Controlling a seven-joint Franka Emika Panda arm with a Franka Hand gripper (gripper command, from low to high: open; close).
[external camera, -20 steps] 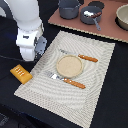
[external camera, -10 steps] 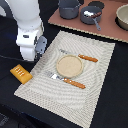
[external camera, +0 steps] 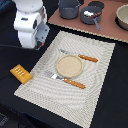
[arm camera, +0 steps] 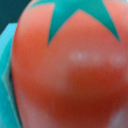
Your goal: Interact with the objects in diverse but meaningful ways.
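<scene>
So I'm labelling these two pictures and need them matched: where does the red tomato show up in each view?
Exterior view: the tomato cannot be made out; the robot arm's white wrist, at the upper left, covers that spot.
Wrist view: the tomato fills almost the whole picture, red with a green star-shaped top, very close and blurred.
Shared landmark: none shows clearly in both views.

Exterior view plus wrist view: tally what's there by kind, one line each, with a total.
Grey pots: 2, and
Tan plate: 1
Orange-handled utensils: 2, and
Striped placemat: 1
Yellow-orange ridged block: 1
Bowl at the frame edge: 1
Red tomato, seen only in the wrist view: 1
Total: 9
</scene>
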